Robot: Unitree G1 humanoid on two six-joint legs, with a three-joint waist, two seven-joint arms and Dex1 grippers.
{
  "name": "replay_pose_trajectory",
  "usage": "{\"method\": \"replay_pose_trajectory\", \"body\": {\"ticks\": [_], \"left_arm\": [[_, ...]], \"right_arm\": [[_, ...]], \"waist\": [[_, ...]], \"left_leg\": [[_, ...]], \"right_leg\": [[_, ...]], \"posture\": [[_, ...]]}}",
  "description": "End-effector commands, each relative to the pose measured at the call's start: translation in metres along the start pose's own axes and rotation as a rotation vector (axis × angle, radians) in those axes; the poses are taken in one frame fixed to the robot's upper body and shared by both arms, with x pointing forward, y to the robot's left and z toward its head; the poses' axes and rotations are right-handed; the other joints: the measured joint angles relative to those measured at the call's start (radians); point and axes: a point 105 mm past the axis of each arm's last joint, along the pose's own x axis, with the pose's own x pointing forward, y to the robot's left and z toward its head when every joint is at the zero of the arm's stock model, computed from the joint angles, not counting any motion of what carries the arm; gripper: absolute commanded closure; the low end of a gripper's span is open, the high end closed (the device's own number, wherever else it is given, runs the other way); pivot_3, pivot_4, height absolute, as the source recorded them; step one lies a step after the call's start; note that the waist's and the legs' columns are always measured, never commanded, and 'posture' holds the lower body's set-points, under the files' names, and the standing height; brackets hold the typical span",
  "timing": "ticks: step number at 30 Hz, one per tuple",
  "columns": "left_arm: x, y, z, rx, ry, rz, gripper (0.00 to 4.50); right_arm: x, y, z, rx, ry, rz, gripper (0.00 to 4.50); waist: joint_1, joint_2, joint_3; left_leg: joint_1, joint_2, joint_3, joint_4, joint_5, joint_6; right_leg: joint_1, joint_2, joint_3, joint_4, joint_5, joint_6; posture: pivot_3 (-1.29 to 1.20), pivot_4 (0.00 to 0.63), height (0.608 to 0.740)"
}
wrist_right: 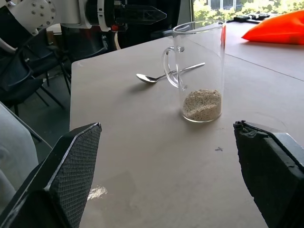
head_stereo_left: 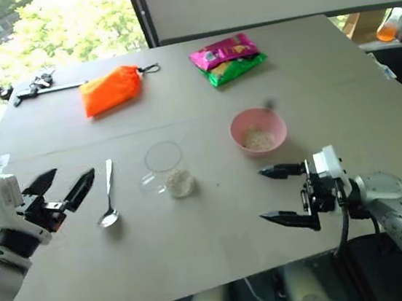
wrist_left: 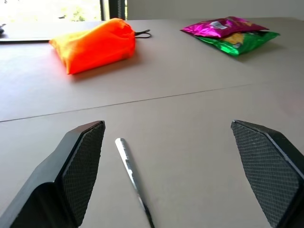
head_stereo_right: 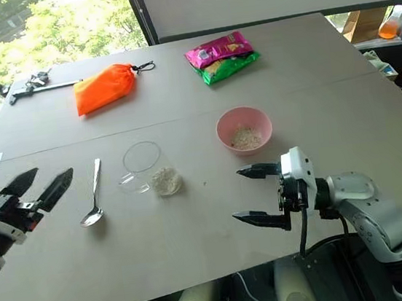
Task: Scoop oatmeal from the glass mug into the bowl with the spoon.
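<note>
The spoon (head_stereo_left: 107, 193) lies flat on the table (head_stereo_left: 220, 243), just beside the glass mug (head_stereo_left: 167, 169), on the robot's left side of it; its round end points toward the robot and its long thin handle points away; nothing is touching it. The left gripper (head_stereo_left: 58, 190) hangs near the spoon with its two black fingers spread wide and nothing between them; the right gripper (head_stereo_right: 259, 195) is spread wide too, with nothing in it, and it points across at the mug from the other side.

The mug stands upright with a little oatmeal (wrist_right: 202, 104) at the bottom; its handle sticks out toward the spoon. The pink bowl (head_stereo_right: 245, 130) sits a bit farther back on the robot's right, apart from the mug, and it has some oat bits in it already.

I think the spoon will be tricky; it looks thin, hard, shiny and slippery, and it lies so flat that fingers may slide over it; the best place to pinch is the middle of the handle, from both sides, so the round end stays free for scooping. The mug is glass, so it could tip or break if bumped hard; it looks light with so little inside, so the other gripper may need to hold its wall steady. The oats look dry and loose; they would spill off a tilted spoon.

Farther back lie an orange bag (head_stereo_left: 111, 89) and a pink and green packet (head_stereo_left: 228, 58).
</note>
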Motion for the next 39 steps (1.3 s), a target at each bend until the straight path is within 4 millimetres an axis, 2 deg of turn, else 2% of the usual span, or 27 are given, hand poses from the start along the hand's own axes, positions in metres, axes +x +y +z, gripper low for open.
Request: {"method": "replay_pose_trajectory", "body": {"ticks": [1, 6, 12, 17, 21, 27, 28, 31, 33, 37, 39], "left_arm": [[0.013, -0.001, -0.02, 0.053, 0.072, 0.016, 0.07], [0.028, 0.005, -0.056, 0.071, 0.2, 0.052, 0.07], [0.043, 0.005, -0.074, 0.078, 0.258, 0.071, 0.07], [0.047, -0.001, -0.09, 0.028, 0.34, 0.039, 0.07], [0.038, -0.004, -0.11, -0.017, 0.452, 0.001, 1.25], [0.007, 0.0, -0.126, -0.102, 0.566, 0.024, 4.05], [0.003, 0.001, -0.128, -0.11, 0.576, 0.028, 4.4], [-0.019, -0.001, -0.134, -0.153, 0.585, 0.046, 4.4], [-0.026, -0.001, -0.134, -0.195, 0.532, 0.059, 4.4], [-0.039, -0.007, -0.122, -0.233, 0.306, 0.007, 4.4], [-0.05, -0.009, -0.121, -0.229, 0.247, 0.015, 4.4]], "right_arm": [[0.005, 0.002, 0.01, -0.054, -0.009, 0.002, 0.0], [0.006, 0.004, 0.012, -0.074, -0.001, -0.001, 0.0], [0.007, 0.006, 0.012, -0.073, -0.003, -0.03, 0.0], [0.007, 0.005, 0.013, -0.075, -0.007, -0.043, 0.0], [0.007, 0.005, 0.013, -0.074, -0.007, -0.044, 0.0], [0.007, 0.005, 0.011, -0.072, -0.007, -0.044, 0.0], [0.007, 0.005, 0.011, -0.071, -0.007, -0.043, 0.0], [0.009, 0.006, 0.011, -0.07, -0.012, -0.037, 0.0], [0.01, 0.005, 0.011, -0.069, -0.015, -0.035, 0.0], [0.012, 0.004, 0.011, -0.068, -0.018, -0.022, 0.0], [0.012, 0.004, 0.011, -0.069, -0.018, -0.016, 0.0]], "waist": [[0.0, 0.0, 0.0], [0.004, -0.001, -0.001], [0.004, -0.001, -0.001], [0.003, -0.001, -0.001], [0.003, 0.001, -0.002], [-0.007, 0.009, -0.007], [-0.008, 0.01, -0.008], [-0.02, 0.012, -0.01], [-0.026, 0.014, -0.012], [-0.025, 0.015, -0.013], [-0.024, 0.014, -0.013]], "left_leg": [[0.0, 0.0, 0.001, 0.0, 0.0, 0.0], [-0.004, 0.0, 0.0, 0.0, 0.0, 0.0], [-0.006, 0.0, 0.001, 0.0, 0.001, -0.002], [-0.008, 0.0, 0.0, 0.002, 0.001, -0.002], [-0.008, -0.001, 0.0, 0.004, 0.001, -0.002], [-0.006, -0.001, 0.003, 0.004, 0.001, -0.002], [-0.006, -0.001, 0.003, 0.004, 0.001, -0.002], [-0.005, -0.001, 0.003, 0.004, 0.001, -0.002], [-0.004, 0.0, 0.006, 0.002, 0.001, -0.001], [0.0, 0.0, 0.008, 0.001, -0.002, 0.003], [0.0, 0.0, 0.008, 0.001, -0.002, 0.003]], "right_leg": [[-0.001, 0.0, 0.001, 0.0, 0.0, 0.0], [-0.005, -0.001, 0.001, 0.002, 0.0, 0.0], [-0.009, -0.001, 0.002, 0.008, 0.0, 0.0], [-0.01, -0.001, 0.003, 0.01, 0.0, -0.001], [-0.01, -0.001, 0.003, 0.012, 0.0, -0.001], [-0.01, -0.001, 0.005, 0.012, 0.0, 0.0], [-0.01, -0.001, 0.006, 0.012, 0.0, 0.0], [-0.01, -0.001, 0.007, 0.013, 0.0, 0.0], [-0.01, -0.001, 0.011, 0.013, 0.0, 0.0], [-0.008, -0.001, 0.013, 0.013, 0.0, 0.0], [-0.008, -0.002, 0.013, 0.012, 0.0, 0.0]], "posture": [[0.0, 0.15, 0.74], [0.0, 0.15, 0.74], [0.0, 0.15, 0.74], [0.0, 0.15, 0.74], [0.0, 0.15, 0.74], [0.0, 0.15, 0.74], [0.0, 0.15, 0.74], [0.0, 0.15, 0.74], [0.0, 0.15, 0.74], [0.0, 0.15, 0.74], [0.0, 0.15, 0.74]]}}
